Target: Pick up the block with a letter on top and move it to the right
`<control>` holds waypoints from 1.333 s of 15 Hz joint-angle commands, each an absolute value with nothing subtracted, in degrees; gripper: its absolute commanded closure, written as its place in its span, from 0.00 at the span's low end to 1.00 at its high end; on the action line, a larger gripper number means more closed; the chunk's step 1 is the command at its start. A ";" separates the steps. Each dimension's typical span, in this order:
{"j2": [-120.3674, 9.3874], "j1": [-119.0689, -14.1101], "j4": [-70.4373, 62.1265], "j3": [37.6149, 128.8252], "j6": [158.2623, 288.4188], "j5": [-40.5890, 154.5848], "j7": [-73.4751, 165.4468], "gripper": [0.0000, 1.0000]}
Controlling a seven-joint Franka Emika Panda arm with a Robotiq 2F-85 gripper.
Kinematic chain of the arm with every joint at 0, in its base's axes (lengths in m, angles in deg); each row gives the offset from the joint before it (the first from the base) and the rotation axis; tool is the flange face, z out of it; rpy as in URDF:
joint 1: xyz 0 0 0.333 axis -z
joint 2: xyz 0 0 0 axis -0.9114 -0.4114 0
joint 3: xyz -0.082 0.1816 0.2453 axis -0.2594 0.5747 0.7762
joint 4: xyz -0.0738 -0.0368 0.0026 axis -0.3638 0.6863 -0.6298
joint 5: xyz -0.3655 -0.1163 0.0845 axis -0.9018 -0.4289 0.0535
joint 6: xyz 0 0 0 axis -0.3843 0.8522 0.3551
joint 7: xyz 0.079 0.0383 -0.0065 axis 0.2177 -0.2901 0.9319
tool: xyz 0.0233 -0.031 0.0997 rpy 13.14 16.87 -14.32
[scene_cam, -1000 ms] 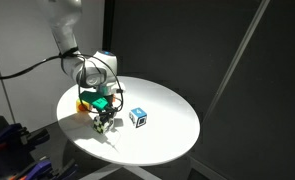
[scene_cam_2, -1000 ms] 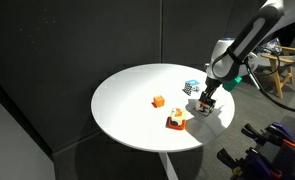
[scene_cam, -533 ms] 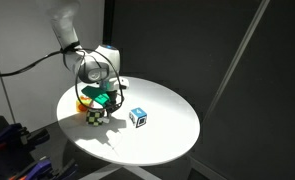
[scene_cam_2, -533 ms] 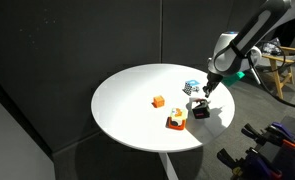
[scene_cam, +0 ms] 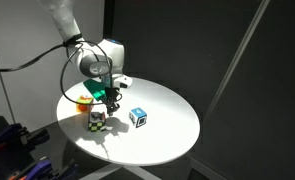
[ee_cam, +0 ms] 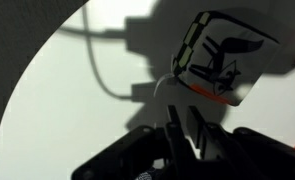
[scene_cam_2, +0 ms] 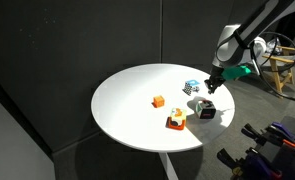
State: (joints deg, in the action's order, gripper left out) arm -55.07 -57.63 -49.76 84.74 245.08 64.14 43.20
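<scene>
Round white table [scene_cam_2: 127, 110]: fills the middle of both exterior views and bears all four cubes.
Small orange cube [scene_cam_2: 158, 100]: alone near the table's centre, well apart from the others.
Yellow-and-red cube [scene_cam_2: 176, 121]: toward the near rim, just beside the block with the letter.
Blue-and-white cube [scene_cam_2: 192, 87]: farther back, near the arm.
Block with a letter on top [scene_cam_2: 206, 111]: rests on the table close to its right edge, free of any grip. In the wrist view it [ee_cam: 222, 60] lies beyond the fingertips, apart from them.
Gripper [scene_cam_2: 212, 90]: hovers above the block with the letter, its fingers [ee_cam: 173, 130] drawn nearly together and holding nothing.
</scene>
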 commanded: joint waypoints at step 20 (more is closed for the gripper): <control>-43.27 -58.57 -56.13 84.61 242.12 64.53 38.38 0.00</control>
